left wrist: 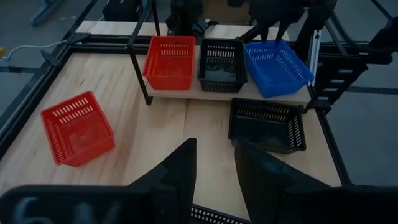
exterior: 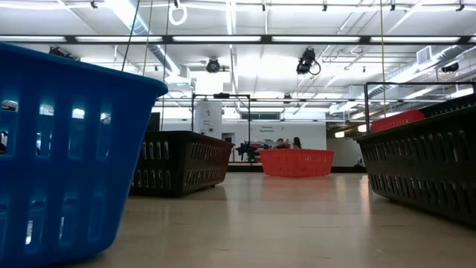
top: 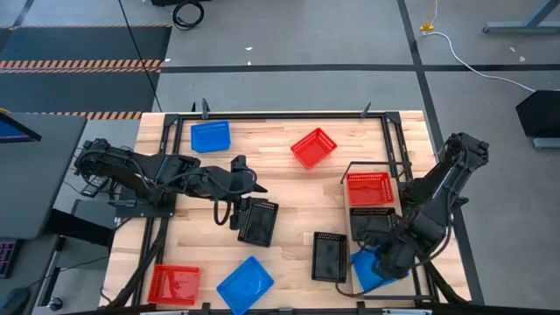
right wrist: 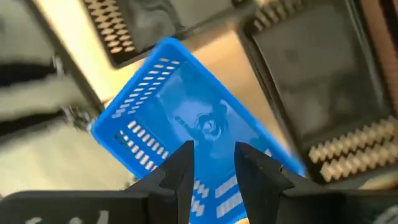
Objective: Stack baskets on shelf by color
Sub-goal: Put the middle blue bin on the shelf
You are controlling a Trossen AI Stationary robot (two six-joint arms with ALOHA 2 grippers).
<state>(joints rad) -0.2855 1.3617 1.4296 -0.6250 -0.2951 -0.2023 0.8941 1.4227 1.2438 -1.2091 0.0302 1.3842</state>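
Right claw (right wrist: 211, 165) parted over blue basket (right wrist: 186, 118) on shelf (left wrist: 224, 94), gripping nothing; best lifting straight up, no snagging the rim.

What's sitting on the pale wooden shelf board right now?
Three mesh plastic baskets in a row: red basket, black basket, tilted blue basket. The right gripper above hides part of the shelf.

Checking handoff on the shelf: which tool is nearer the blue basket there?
Right. The right tool hangs just above the blue basket on the shelf; the left tool is across the table, over a black basket.
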